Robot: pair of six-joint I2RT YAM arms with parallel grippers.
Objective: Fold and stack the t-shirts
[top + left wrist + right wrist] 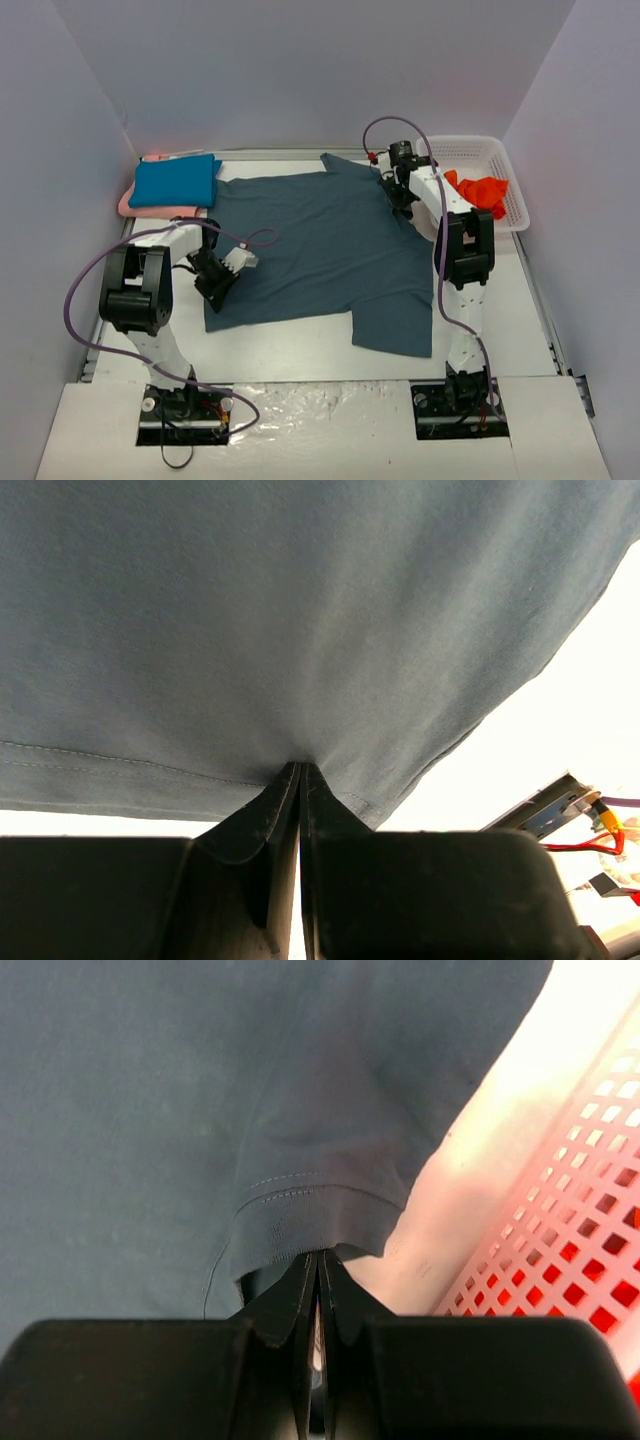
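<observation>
The dark slate blue-grey t-shirt (320, 250) lies spread flat in the middle of the table. My left gripper (215, 282) is at its near left hem corner. In the left wrist view the jaws (300, 772) are shut on the hem of the shirt (300, 610). My right gripper (396, 196) is at the far right sleeve. In the right wrist view it (318, 1260) is shut on the sleeve's stitched edge (300, 1200). The folded teal-blue t-shirt (175, 182) lies on the pale pink t-shirt (150, 208) at the far left. The orange-red t-shirt (480, 190) lies in the basket.
The white plastic lattice basket (470, 150) stands at the far right, close beside my right gripper; its wall (580, 1250) shows in the right wrist view. Grey walls close in the table on the left, back and right.
</observation>
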